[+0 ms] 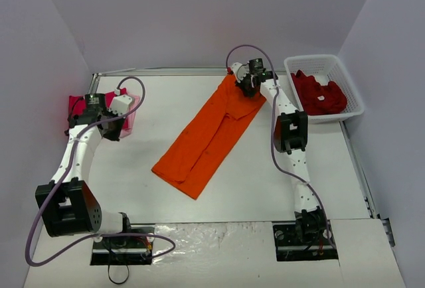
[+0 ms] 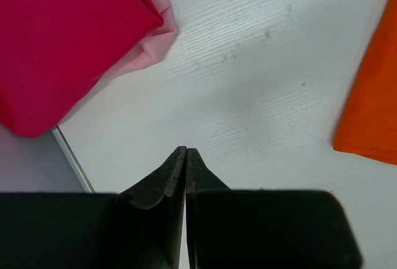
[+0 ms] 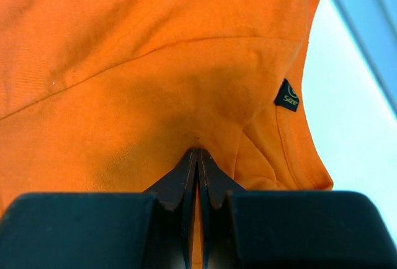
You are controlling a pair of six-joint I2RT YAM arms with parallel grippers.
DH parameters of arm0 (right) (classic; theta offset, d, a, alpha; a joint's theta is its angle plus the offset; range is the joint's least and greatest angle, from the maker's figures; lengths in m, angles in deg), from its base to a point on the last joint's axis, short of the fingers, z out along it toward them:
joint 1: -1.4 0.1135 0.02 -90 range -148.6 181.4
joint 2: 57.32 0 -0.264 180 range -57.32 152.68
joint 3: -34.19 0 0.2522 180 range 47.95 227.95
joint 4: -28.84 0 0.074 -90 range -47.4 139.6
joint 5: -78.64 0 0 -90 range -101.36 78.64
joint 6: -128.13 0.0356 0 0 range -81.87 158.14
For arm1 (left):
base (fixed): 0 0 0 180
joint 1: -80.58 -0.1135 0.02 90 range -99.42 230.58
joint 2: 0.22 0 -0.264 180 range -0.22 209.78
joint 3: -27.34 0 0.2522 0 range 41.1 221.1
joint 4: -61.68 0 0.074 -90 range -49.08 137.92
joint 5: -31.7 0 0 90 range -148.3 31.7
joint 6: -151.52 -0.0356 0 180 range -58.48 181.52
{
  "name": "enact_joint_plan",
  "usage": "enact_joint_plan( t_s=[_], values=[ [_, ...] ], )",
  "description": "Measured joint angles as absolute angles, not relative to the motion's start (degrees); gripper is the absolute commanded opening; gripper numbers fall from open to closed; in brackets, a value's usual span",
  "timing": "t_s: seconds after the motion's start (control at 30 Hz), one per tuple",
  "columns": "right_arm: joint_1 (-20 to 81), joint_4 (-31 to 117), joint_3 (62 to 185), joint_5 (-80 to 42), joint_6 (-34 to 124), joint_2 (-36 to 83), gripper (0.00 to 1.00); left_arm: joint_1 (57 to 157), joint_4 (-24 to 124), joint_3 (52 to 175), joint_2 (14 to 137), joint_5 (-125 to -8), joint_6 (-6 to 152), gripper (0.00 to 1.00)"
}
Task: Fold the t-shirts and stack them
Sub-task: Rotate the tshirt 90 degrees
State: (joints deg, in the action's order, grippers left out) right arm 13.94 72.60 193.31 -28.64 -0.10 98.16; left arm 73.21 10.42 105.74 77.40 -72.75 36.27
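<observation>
The orange t-shirt lies slantwise mid-table, folded long and narrow. The right hand is closed, pinching its cloth near the collar. At the left edge the magenta t-shirt sits on the pale pink t-shirt; beside them the left hand is closed and empty. The dark red t-shirts fill the white basket.

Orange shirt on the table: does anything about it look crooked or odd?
Yes. The orange t-shirt lies slanted across the table, folded into a long strip, its far end bunched where the right tool pinches it. No damage shows.
</observation>
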Motion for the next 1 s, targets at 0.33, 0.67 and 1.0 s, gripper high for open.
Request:
enact_joint_plan(
  t_s=[0.33,0.67,1.0],
  values=[
    [12.8,61.6,179.4,-27.5,-0.9,91.7,0.0,72.9,10.5,107.4,78.7,-73.7,36.5,0.02],
    [11.0,59.9,175.5,-25.7,-1.0,89.7,0.0,72.9,10.7,107.3,78.6,-75.0,36.5,0.02],
    [11.6,60.4,176.9,-25.7,-3.5,90.5,0.0,72.9,10.7,107.3,78.7,-74.9,36.5,0.02]
  ],
)
